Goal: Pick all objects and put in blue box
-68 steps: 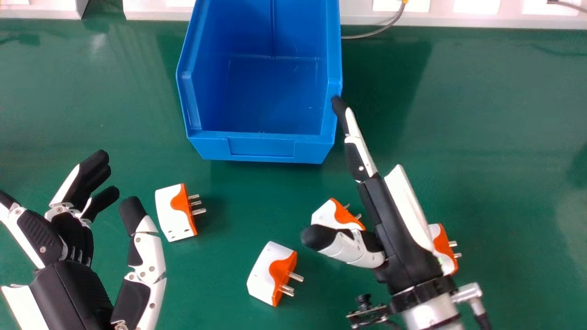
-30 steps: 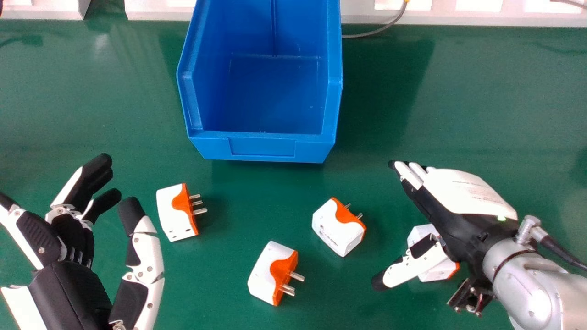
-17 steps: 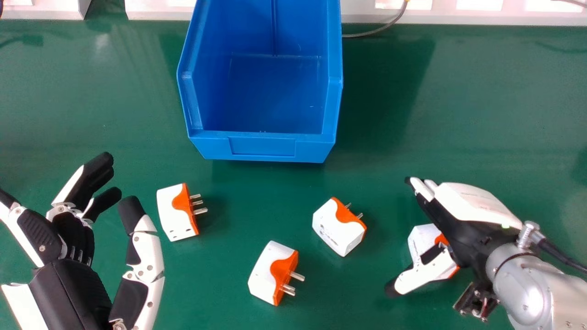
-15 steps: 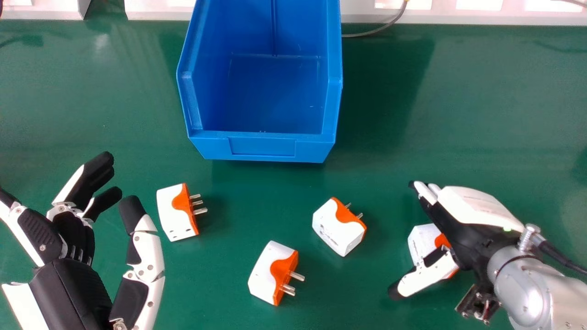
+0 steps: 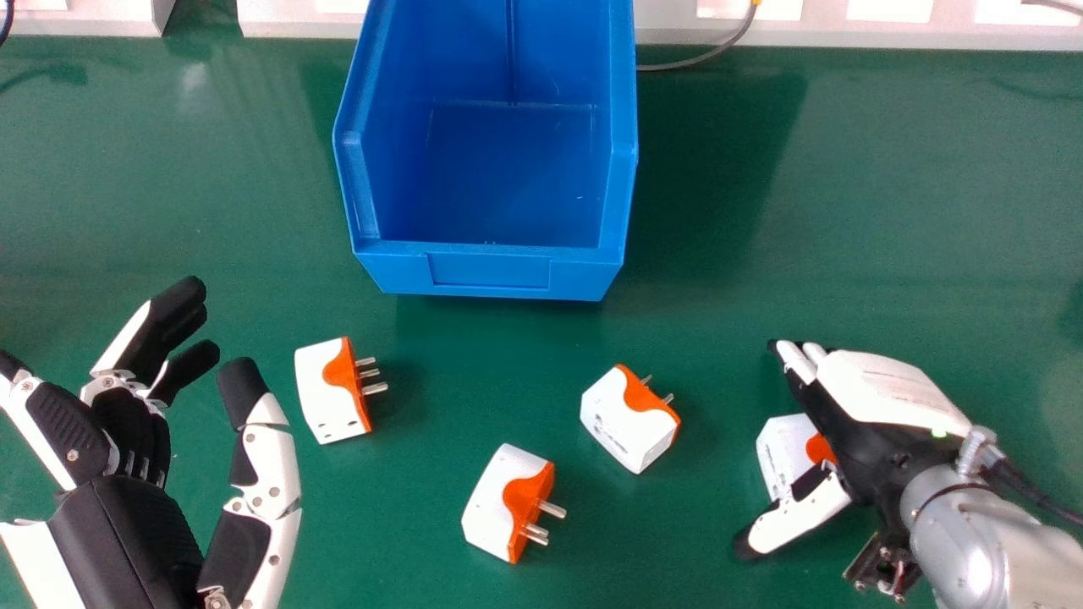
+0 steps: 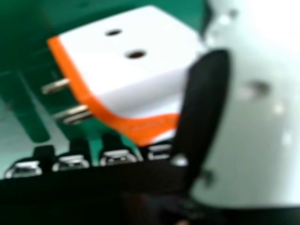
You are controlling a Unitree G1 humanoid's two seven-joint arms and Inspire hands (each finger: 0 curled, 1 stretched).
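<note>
Four white-and-orange plug adapters lie on the green tabletop (image 5: 897,211), outside the blue box (image 5: 491,271) near its far edge. The leftmost adapter (image 5: 321,393) is just beside the left hand (image 5: 127,533), whose fingers are loosely bent and apart from the thumb. The nearest adapter (image 5: 491,503) sits before the box, prongs toward the tabletop's right edge. The third adapter (image 5: 622,427) lies between that one and the right hand (image 5: 876,448). This hand's fingers are straight and together, thumb apart; its palm and thumb partly cover the rightmost adapter (image 5: 783,452). A grey cable (image 5: 706,57) curves beside the box.
</note>
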